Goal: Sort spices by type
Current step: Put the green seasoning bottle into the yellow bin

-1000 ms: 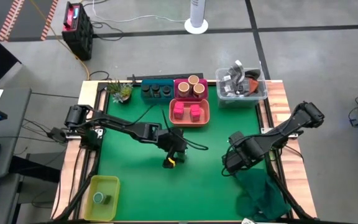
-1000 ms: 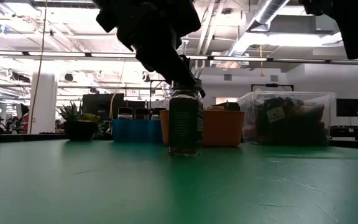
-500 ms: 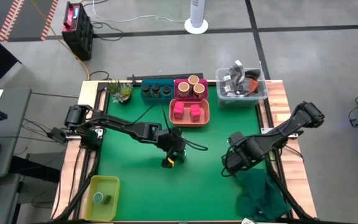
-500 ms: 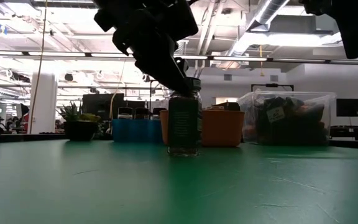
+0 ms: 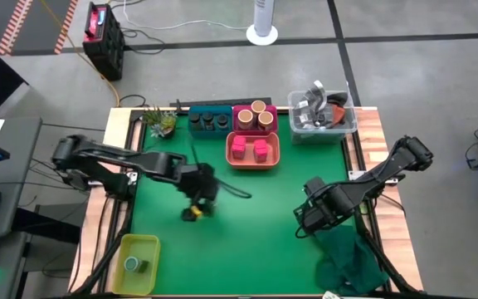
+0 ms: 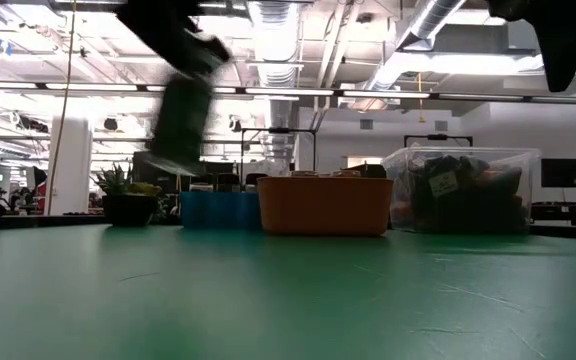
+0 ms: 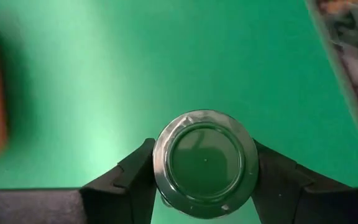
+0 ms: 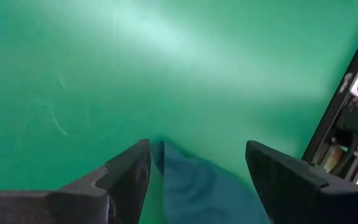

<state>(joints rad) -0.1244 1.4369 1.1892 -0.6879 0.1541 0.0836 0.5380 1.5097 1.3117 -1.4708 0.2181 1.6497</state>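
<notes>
Above the green bench (image 5: 256, 224), left of centre, the left pincer (image 7: 205, 171) pinches a round, green-topped clear jar (image 7: 205, 163), its glassy rim gleaming in the left wrist view. Only the low view shows the jar (image 6: 178, 125) lifted, tilted, clear of the smooth mat. Over on the right, the right pincer (image 8: 197, 165) hangs spread, dark angular fingers (image 8: 126, 171) over a cloth corner (image 8: 197, 190).

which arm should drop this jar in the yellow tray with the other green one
Left. Its hand already grips the jar, lifted off the mat, near the yellow tray. The right hand is empty, across the table.
</notes>
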